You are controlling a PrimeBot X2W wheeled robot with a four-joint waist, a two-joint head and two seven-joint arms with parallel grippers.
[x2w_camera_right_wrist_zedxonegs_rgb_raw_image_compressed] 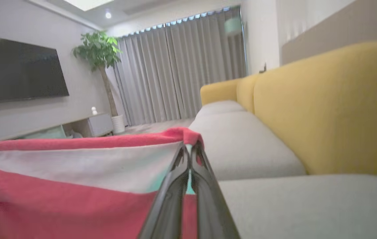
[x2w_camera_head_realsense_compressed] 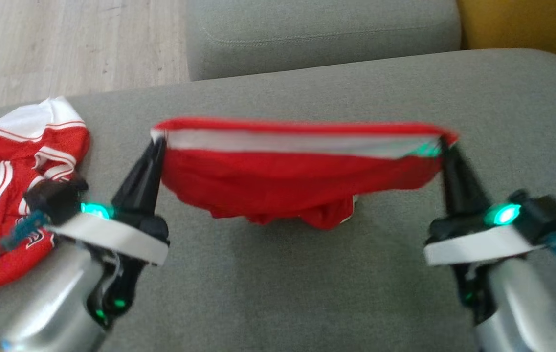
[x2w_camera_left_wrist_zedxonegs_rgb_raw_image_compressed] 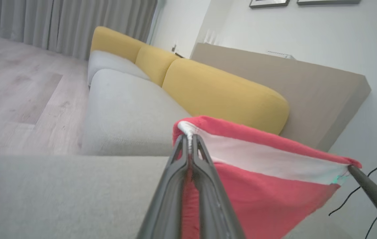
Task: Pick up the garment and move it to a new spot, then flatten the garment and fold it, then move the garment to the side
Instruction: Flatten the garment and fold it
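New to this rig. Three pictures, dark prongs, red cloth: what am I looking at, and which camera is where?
It is a two-armed robot. The wide picture comes from its head, looking down on a grey sofa cushion. The other two come from cameras on each wrist, looking along that arm's two dark fingers. The left gripper and right gripper are both shut on the top corners of a red garment, holding it stretched between them, its lower part sagging to the cushion. A second red and white garment lies on the left.
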